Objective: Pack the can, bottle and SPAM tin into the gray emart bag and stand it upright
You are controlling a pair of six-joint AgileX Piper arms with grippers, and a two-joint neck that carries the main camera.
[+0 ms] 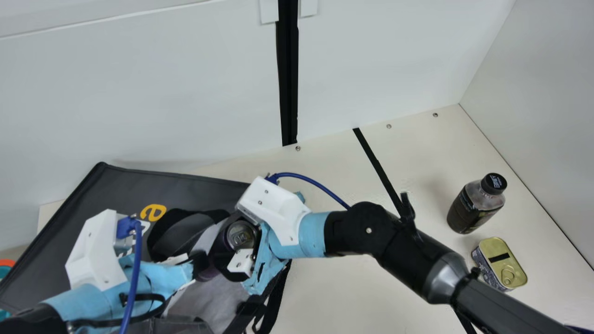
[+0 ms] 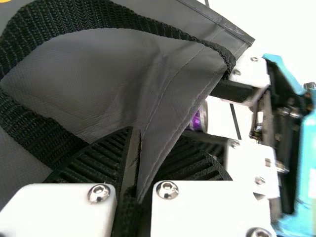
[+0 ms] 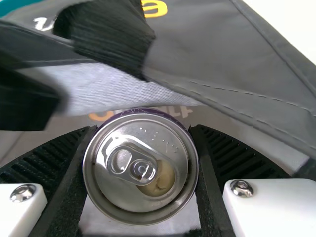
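Note:
In the main view my left gripper point(image 1: 200, 266) is at the mouth of the gray bag point(image 1: 125, 185), which lies on the table. The left wrist view shows that gripper point(image 2: 138, 148) shut on the edge of the bag point(image 2: 182, 89). My right gripper point(image 1: 234, 246) holds the dark purple can point(image 1: 241, 235) at the bag's mouth, close beside the left one. In the right wrist view the can's silver top point(image 3: 143, 197) faces the camera, squeezed between the fingers of the right gripper point(image 3: 143, 133). The dark bottle point(image 1: 469, 211) stands at the right, with the SPAM tin point(image 1: 506, 264) nearer the front.
White walls point(image 1: 148, 93) rise behind and at the right of the cream table point(image 1: 334, 287). A black strip point(image 1: 378, 164) crosses the tabletop. At the far left edge an orange and teal object point(image 1: 5, 263) partly shows. Black straps point(image 1: 274, 301) hang beside the bag.

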